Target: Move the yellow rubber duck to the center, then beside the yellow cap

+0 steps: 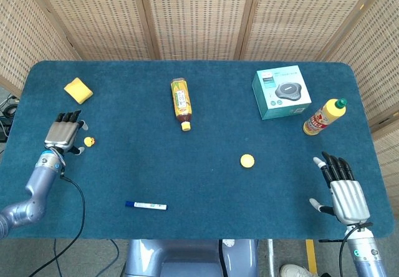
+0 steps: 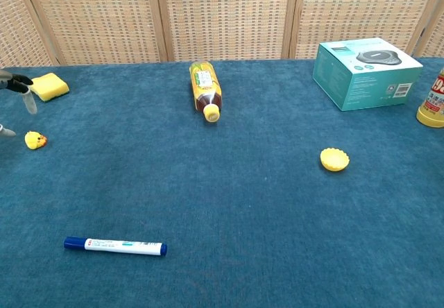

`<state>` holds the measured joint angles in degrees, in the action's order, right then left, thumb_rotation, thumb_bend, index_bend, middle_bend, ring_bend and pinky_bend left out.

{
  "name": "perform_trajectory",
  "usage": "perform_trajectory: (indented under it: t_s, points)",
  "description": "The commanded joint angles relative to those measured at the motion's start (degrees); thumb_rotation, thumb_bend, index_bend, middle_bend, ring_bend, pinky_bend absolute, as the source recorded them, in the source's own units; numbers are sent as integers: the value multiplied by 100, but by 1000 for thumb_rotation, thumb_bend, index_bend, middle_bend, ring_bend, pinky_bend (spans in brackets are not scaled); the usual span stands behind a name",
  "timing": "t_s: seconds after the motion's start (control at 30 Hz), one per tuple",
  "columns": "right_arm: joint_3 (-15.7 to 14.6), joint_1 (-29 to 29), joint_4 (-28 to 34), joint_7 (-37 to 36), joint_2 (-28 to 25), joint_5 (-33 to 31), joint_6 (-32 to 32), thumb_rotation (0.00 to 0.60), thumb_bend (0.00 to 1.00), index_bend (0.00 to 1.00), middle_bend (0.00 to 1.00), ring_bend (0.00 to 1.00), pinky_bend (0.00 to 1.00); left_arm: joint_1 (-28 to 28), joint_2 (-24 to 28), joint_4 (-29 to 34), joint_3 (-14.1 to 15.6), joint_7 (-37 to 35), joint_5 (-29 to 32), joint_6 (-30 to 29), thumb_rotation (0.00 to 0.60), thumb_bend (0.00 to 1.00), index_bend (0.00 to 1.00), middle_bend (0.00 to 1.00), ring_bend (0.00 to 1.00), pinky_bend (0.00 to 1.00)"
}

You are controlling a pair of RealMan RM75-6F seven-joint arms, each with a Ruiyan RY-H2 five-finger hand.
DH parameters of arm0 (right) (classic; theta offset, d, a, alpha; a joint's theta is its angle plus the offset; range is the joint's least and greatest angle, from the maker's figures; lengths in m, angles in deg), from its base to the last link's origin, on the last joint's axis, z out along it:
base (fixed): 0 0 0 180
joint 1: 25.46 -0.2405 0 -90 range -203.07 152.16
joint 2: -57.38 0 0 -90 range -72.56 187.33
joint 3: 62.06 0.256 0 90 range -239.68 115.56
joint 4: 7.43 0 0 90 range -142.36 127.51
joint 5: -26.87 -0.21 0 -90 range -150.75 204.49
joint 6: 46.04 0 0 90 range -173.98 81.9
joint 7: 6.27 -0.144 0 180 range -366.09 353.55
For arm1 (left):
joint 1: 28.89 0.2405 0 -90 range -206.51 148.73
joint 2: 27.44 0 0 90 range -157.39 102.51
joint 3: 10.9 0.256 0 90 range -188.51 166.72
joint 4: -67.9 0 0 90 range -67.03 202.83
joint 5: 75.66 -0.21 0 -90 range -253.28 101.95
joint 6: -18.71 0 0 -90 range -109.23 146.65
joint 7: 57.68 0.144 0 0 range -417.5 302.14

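Beside the duck point(image 1: 89, 141), left-hand fingers point(image 1: 70, 117) spread (empty).

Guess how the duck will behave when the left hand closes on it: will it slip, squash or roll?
The duck is tiny next to the left hand, so it could easily squirt out from between the fingers. It looks like soft rubber, so probably light and squashy rather than fragile. Its rounded body may wobble or skid on the table cloth if nudged instead of gripped.
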<state>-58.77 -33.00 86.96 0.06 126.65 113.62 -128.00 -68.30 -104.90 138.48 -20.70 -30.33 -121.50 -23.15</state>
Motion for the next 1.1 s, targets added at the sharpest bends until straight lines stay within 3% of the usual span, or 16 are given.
perform_trajectory:
  t_s: [0.03,1.1]
  points:
    - [-1,-5,-3,0,2,-9,13,600,0,102,0,0,0,-67,-108,-136,78,38,117,62,600,249,359,0,0,0]
    - [-38,-48,-1,-36,36,-22,104,600,0,101,0,0,0,-158,-810,-1323,288,-360,0,77,600,249,382,0,0,0]
